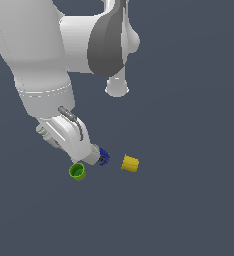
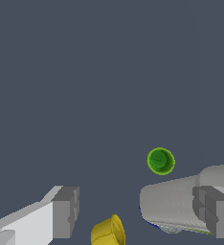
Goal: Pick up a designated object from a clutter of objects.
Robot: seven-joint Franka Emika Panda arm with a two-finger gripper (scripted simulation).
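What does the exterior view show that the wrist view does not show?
Only the exterior view shows the arm and the blue can clearly. Only the wrist view shows the open end effector with both fingers apart and holding nothing, and the blue can's pale side lying next to one of them. Both show the green cup and the yellow cylinder.

A flat, evenly lit, dark slate-blue floor [image 1: 199, 210] fills the whole background.

Green cup [image 1: 77, 171] sits upright, just left of blue can [image 1: 104, 157]; yellow cylinder [image 1: 130, 163] further right. Arm's hand [image 1: 69, 135] hangs over cup, fingers hidden.
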